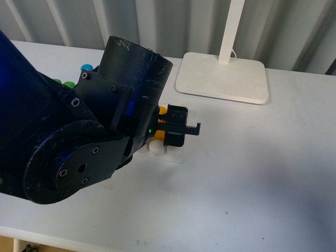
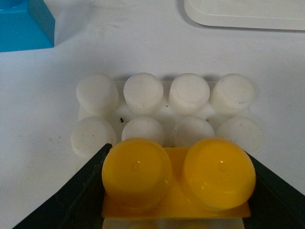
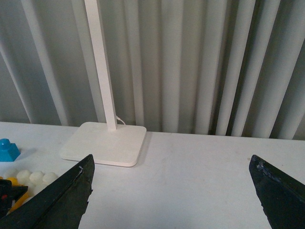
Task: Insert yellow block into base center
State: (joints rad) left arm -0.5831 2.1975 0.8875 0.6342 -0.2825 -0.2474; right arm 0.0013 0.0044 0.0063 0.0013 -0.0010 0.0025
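Your left hand [image 1: 177, 127] is clamped on the yellow block [image 2: 175, 191], one dark finger on each short end. That leaves both studs up and the underside free to push onto the base [image 2: 143, 93]. From the left wrist view, the block sits over the base's nearer part, with two rows of white studs still bare beyond it. It looks roughly lined up with the middle two columns, which is what you want for a center fit. I can't tell whether it's actually seated or just hovering on top of the studs, because the contact is hidden under the block. My guess is you're right at the press-down step, so keep it square.

The right hand [image 3: 171, 160] is spread wide and holding nothing. It's up over the tabletop [image 1: 252, 173], well clear of the action. The blue brick [image 2: 24, 24] and lamp foot [image 2: 248, 12] sit beyond the base, not in your way.
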